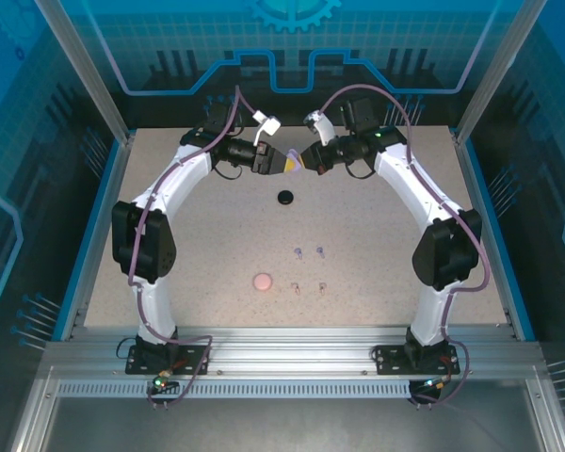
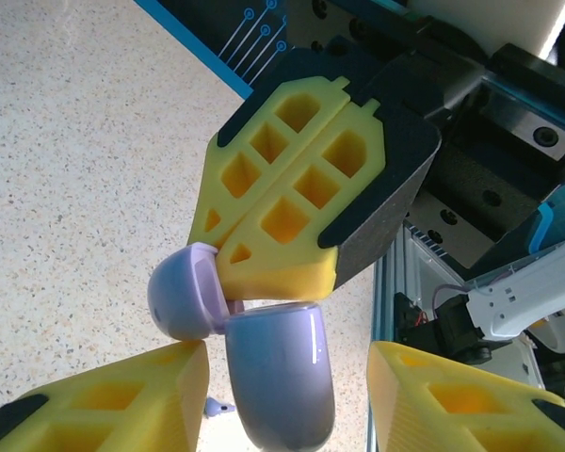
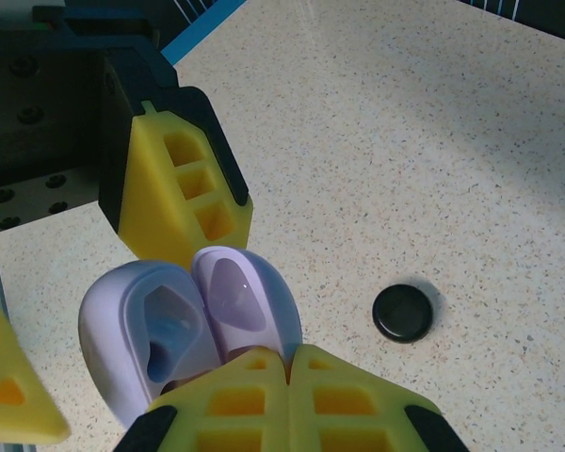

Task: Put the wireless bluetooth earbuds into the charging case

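From above, the left claw (image 1: 279, 162) and right claw (image 1: 307, 158) meet just beyond the black case (image 1: 285, 196), sharing the open lavender charging case (image 1: 294, 160). The lavender earbuds (image 1: 298, 251) lie on the tabletop (image 1: 217, 235), nearer than it. Left wrist: its fingers straddle the body, not yet closed on it. Right wrist: its fingers, pressed together, meet the lid (image 3: 235, 297), which should be opened fully before fetching buds.

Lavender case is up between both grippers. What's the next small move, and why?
Probably close the left gripper on the lavender case, then ease the right one off and down toward the lavender earbuds: the case stands open between the left gripper's parted fingers, and both buds lie on the table.
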Motion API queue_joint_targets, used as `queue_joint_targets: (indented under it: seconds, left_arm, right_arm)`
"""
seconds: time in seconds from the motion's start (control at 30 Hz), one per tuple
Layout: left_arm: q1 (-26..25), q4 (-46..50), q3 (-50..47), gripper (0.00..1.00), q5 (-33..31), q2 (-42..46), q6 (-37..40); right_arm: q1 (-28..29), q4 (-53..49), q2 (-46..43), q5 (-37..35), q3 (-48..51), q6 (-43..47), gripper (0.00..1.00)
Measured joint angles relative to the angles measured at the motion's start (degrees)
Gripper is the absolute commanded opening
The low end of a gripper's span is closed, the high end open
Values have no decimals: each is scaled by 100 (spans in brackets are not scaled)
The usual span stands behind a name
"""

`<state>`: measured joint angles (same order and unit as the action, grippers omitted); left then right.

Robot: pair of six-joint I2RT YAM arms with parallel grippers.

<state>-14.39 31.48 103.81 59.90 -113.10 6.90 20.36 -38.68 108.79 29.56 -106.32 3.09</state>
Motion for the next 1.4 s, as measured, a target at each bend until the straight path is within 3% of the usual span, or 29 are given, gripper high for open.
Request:
queue_joint_targets:
  seconds: [0.3,0.6,0.67,0.73,0.87,1.03,1.2,1.4]
  left_arm:
    - [0,120,57,39,0,-28,74]
    - [4,144,74,21,28,-35,76]
    - [15,157,74,16,50,-35,72]
    - [20,149,74,11,101,-35,98]
    - [48,144,55,5,177,-33,68]
    - [57,-494,-507,0,184,151,-258]
    - [57,-1110,-1051,0,26,367,-664]
    - [57,-1873,-1672,0,-352,868,-1178]
  right_arm:
    - [26,-33,0,-2,-15,2,0]
    - [33,-37,0,-28,-31,2,1]
    - [35,-61,0,-46,-57,-4,10]
    - [50,-96,0,-68,-98,-33,25]
    - [48,-92,-2,-267,-116,-98,42]
    - [35,-46,-157,-341,-55,-254,53]
    - [-20,127,-1036,-317,621,-485,64]
    - [-168,356,-2138,-396,1519,-734,66]
